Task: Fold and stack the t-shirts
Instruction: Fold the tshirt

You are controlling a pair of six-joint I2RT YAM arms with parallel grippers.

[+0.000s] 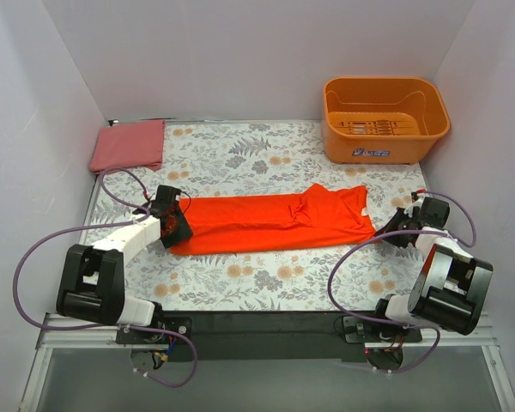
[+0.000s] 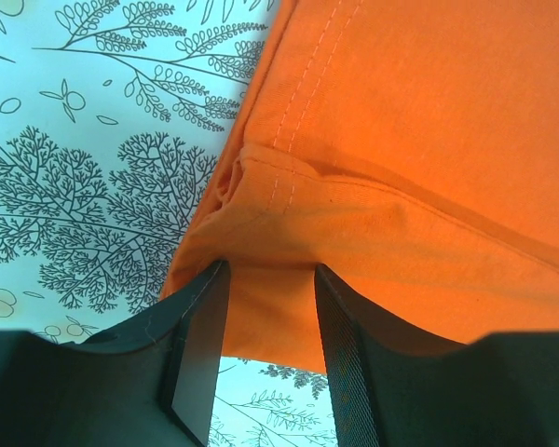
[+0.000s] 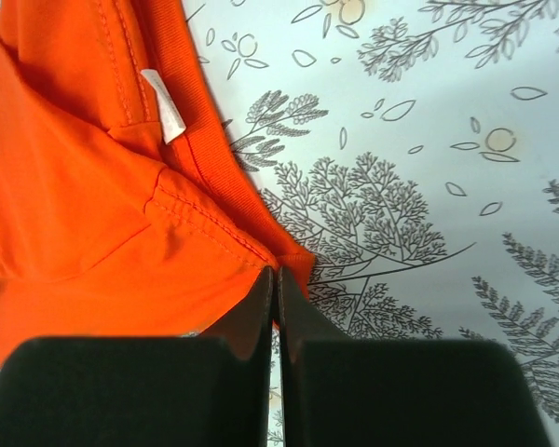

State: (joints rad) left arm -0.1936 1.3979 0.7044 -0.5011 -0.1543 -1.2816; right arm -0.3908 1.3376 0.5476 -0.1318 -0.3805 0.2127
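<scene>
So the vivid soft orange-red t-shirt (image 1: 275, 223) was lying folded into a long strip across the middle of the floral-print table cover (image 1: 240, 154), collar end to the right. My left gripper (image 2: 265, 275) sat at the strip's left end, fingers (image 2: 200, 345) about half apart with the hem corner lying between them, not clamped as far as I could see. The right gripper (image 3: 273, 272) was pinched fully closed on the shirt's edge near the collar. The duller pinkish-red t-shirt (image 1: 127, 146) lay as a folded rectangle in the far left corner, and the rigid orange plastic tub (image 1: 429, 129) stood far right.
</scene>
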